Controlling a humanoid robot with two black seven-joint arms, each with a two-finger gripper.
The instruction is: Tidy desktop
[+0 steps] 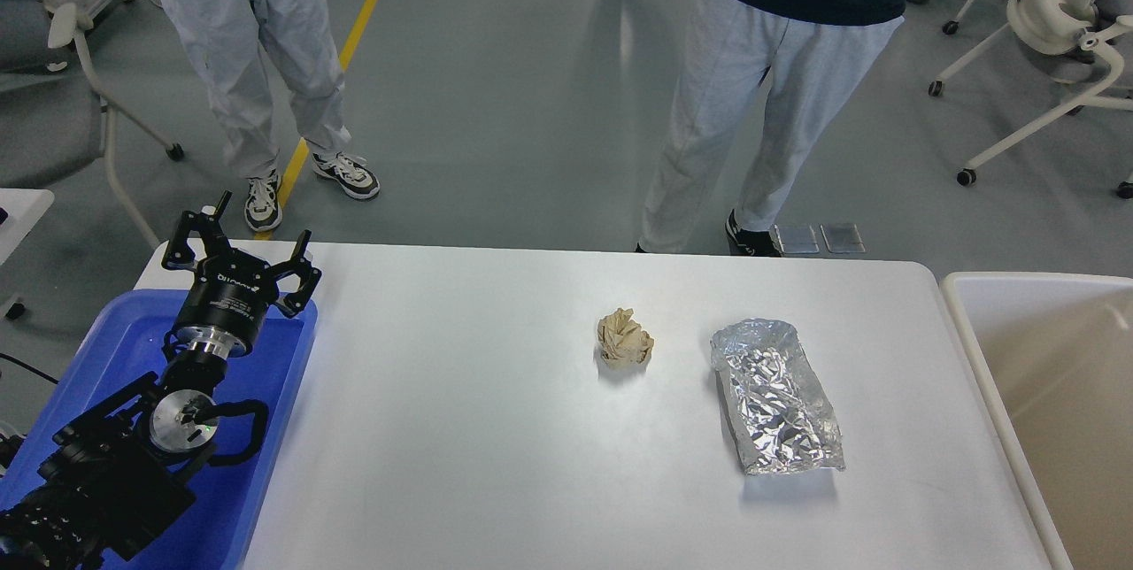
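The white desktop [496,428] fills the middle of the head view. A crumpled beige paper ball [625,338] lies on it a little right of centre. A crinkled silver foil bag [776,395] lies flat to the ball's right. My left gripper [257,232] is open and empty, raised above the far end of the blue tray [115,340], far left of both items. My right arm is out of view.
A beige bin with a white rim [1044,393] stands off the desktop's right edge. Two people [779,83] stand beyond the far edge. Office chairs [1053,12] stand at the far right and far left.
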